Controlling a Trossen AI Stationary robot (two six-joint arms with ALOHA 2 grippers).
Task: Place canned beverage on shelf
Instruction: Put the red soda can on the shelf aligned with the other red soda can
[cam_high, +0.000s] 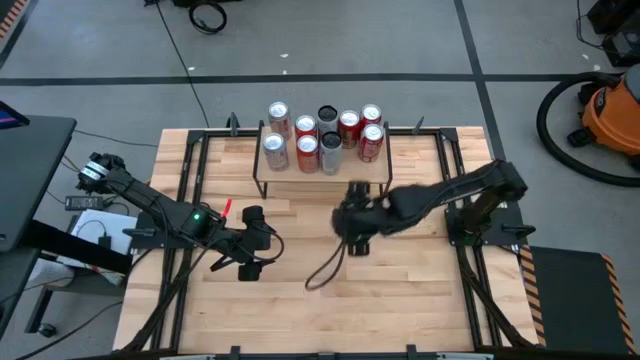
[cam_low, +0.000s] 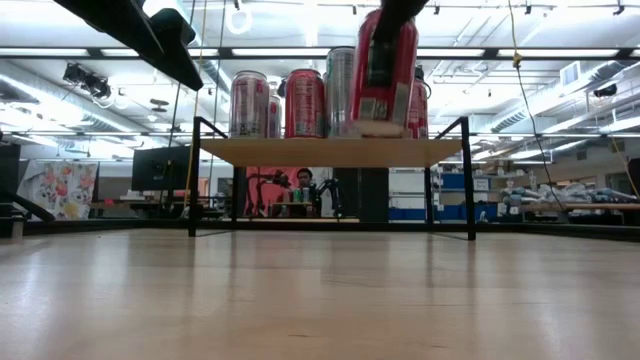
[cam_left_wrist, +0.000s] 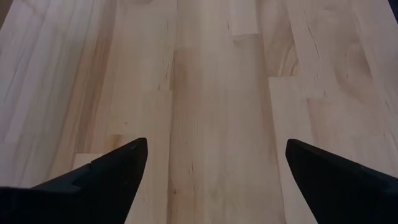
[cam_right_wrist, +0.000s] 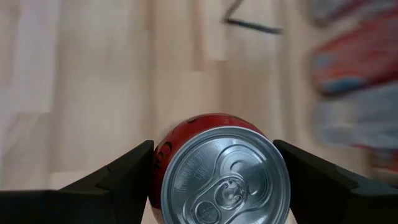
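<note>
Right claw closed around a red can, one finger on each side, silver lid and pull tab facing the wrist camera. From above, right claw over the worktop just in front of the shelf, near the shelf's right half; can itself mostly hidden under the arm there. At table height, red can held upright, clear of the worktop, its base about level with the shelf plank and on the near side of it; whether the base touches the plank's front edge cannot be told. Shelf at the far middle of the worktop, light plank on thin black legs, carrying a cluster of standing cans: red ones, silver ones, a dark one, in roughly two rows. Black cable looping from the right claw above the worktop. Left claw hanging over bare wood at the near left, well apart from the shelf, fingers spread wide, nothing between them. Orange-and-black shop vacuum on the floor at far right. Person seated far behind the shelf, seen between its legs.
</note>
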